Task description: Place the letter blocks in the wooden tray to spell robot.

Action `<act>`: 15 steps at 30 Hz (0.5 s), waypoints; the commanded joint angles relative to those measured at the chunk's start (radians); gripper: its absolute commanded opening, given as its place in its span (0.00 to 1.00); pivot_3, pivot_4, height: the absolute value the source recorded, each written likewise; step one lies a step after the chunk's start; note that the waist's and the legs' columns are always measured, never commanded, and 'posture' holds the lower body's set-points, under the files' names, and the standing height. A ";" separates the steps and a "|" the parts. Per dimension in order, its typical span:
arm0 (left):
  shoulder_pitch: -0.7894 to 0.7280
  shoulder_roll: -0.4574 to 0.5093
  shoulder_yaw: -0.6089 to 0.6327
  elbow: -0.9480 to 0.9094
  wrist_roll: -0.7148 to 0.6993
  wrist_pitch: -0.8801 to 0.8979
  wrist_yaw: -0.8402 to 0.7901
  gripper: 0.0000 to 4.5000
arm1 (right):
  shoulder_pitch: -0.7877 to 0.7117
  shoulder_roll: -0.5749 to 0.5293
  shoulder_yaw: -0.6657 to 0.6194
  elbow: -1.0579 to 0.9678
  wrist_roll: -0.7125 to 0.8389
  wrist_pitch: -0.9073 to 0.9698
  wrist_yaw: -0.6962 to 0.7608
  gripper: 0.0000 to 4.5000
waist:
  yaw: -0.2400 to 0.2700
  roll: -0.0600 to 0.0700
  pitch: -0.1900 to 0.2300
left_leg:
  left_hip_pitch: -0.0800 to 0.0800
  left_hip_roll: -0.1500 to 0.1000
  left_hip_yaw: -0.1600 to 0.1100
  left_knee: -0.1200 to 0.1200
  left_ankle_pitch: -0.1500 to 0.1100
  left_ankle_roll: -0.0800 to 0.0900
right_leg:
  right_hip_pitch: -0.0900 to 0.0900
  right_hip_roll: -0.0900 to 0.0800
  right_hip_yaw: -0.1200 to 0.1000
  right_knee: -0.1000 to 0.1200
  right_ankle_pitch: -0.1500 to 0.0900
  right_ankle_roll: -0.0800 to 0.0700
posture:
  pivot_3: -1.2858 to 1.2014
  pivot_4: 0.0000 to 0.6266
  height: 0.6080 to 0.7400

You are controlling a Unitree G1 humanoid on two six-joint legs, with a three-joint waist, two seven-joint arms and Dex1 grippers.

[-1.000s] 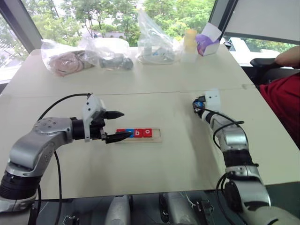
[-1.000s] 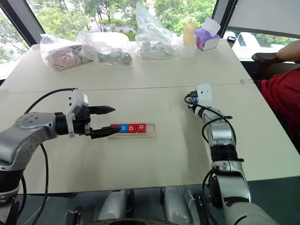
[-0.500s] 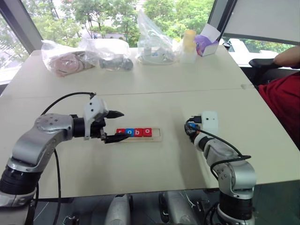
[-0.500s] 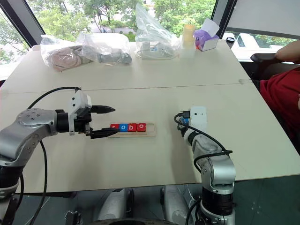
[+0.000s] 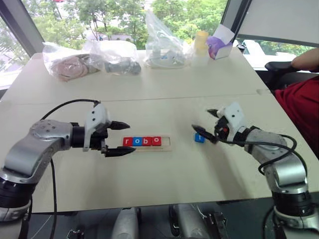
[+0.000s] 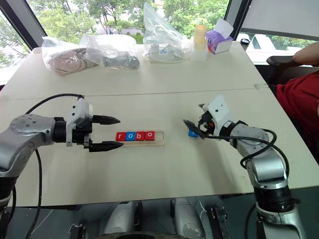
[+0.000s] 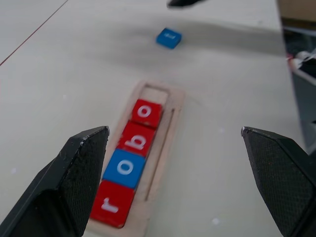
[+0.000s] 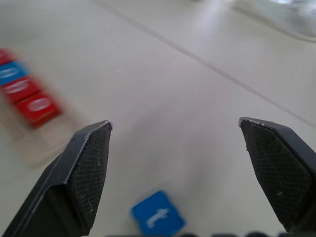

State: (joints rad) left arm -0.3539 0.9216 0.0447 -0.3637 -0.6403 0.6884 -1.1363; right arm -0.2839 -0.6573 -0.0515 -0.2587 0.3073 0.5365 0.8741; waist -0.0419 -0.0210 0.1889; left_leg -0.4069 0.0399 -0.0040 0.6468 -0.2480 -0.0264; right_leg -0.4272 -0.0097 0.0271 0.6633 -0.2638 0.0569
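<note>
Placement stood at four of five: the wooden tray (image 5: 148, 146) held red, blue, red and red letter blocks (image 7: 129, 165) reading r, o, b, o, with the last compartment at its right end bare. The remaining piece, the blue t block (image 5: 199, 138), lay loose on the counter (image 5: 164, 179), well apart from the tray's open end and just beside the right pincer (image 5: 205, 126). That pincer stood with its fingers spread and nothing between them. The left pincer (image 5: 119, 139) hovered off the tray's left end, its fingers likewise wide apart and empty.

In my judgement the step in hand was the fifth letter. The next move would call for a fresh grasp on the t block, a carry to the empty slot, and a level set-down with the letter upright to match its neighbours.

The left wrist view showed the bare end compartment and the letters plainly, which the head views gave only small. The right wrist view showed the white t on the blue block between its own fingers; the tray there was smeared, so its letters could not be read.
</note>
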 commanded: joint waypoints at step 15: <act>0.026 0.082 0.032 -0.062 0.012 -0.014 -0.013 1.00 | -0.136 0.024 0.135 0.594 -0.137 -0.498 0.213 0.76 | 0.000 0.000 0.000 | 0.001 0.000 0.001 0.001 0.000 0.000 | 0.001 0.000 0.001 0.001 0.000 0.000 | 0.52 0.24 1.00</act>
State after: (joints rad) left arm -0.3243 0.9909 0.0617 -0.4235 -0.6351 0.6890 -1.1462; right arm -0.4079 -0.6415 0.0829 0.3241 0.1774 0.0625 1.0829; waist -0.0423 -0.0210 0.1890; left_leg -0.4060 0.0397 -0.0035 0.6483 -0.2479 -0.0265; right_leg -0.4265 -0.0098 0.0277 0.6647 -0.2635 0.0568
